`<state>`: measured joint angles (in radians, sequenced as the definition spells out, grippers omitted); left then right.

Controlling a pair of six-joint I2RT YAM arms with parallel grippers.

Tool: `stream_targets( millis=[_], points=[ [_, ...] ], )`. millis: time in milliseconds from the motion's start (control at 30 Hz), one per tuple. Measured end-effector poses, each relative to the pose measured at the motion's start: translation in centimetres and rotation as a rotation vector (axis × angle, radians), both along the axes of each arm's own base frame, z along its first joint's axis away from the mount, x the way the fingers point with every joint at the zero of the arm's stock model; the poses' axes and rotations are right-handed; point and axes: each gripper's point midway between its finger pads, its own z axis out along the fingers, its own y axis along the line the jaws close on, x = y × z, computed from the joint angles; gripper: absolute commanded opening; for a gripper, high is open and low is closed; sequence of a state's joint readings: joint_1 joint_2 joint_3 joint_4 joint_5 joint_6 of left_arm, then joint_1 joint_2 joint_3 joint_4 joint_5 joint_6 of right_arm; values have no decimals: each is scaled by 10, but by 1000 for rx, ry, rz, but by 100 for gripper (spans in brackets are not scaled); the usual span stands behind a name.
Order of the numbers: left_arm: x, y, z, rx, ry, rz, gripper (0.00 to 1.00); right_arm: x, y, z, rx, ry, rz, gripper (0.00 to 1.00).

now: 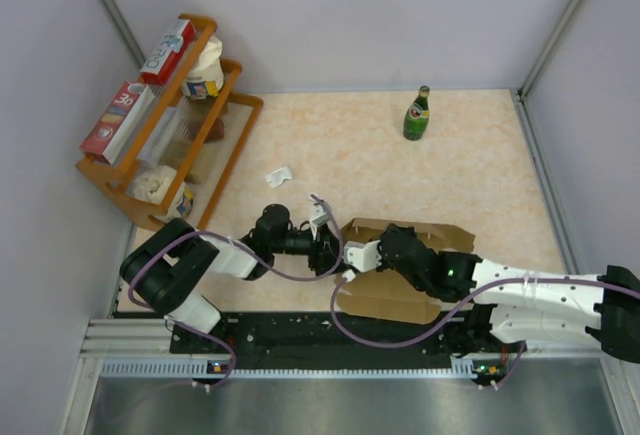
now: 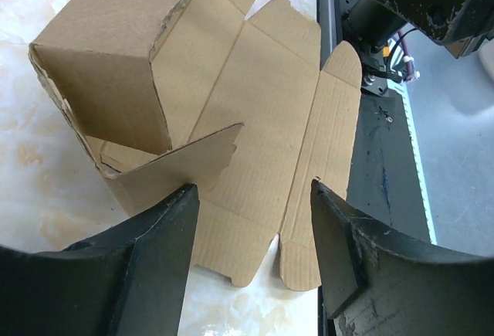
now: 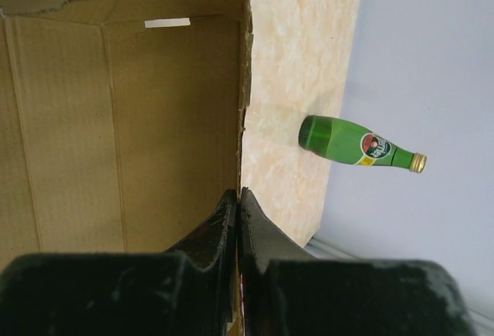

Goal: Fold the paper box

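The paper box [image 2: 255, 120] looks roughly half folded, some walls up, lid flaps lying flat; left gripper [image 2: 253, 193] is partly open, right gripper [image 3: 238, 201] closed, apparently pinching a wall.

- Left arm [image 1: 190, 265] was mostly black, with a purple cable [image 1: 270, 265] looping along it.
- Right arm [image 1: 530, 300] had white links and black joints.
- Left gripper's fingers [image 2: 154, 266] were black, wedge-shaped and scuffed.

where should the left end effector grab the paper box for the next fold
Probably the side flap that sticks up off the flat panel of the paper box, near its free corner. It is thin and raised, right ahead of the open left end effector, so come straight on, edge-first, one finger on each face.
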<state>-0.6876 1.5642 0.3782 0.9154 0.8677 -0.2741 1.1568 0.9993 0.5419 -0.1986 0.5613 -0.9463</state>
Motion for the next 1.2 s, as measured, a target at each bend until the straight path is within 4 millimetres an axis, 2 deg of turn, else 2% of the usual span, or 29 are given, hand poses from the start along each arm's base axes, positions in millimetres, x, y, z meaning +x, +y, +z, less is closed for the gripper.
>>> stream_targets(
  millis=[267, 533, 1000, 1100, 1200],
  points=[
    [9, -4, 3, 0, -20, 39, 64, 4, 7, 7, 54, -30, -8, 0],
    [19, -7, 0, 19, -50, 99, 62, 4, 10, 5, 73, -34, -9, 0],
    [24, -11, -8, 43, -65, 145, 30, 3, 11, 3, 103, -25, -18, 0],
    [24, -11, -8, 43, -68, 145, 32, 3, 11, 3, 107, -23, -20, 0],
    [24, -11, -8, 43, -68, 143, 38, 3, 10, 1, 105, -20, -22, 0]
  ],
)
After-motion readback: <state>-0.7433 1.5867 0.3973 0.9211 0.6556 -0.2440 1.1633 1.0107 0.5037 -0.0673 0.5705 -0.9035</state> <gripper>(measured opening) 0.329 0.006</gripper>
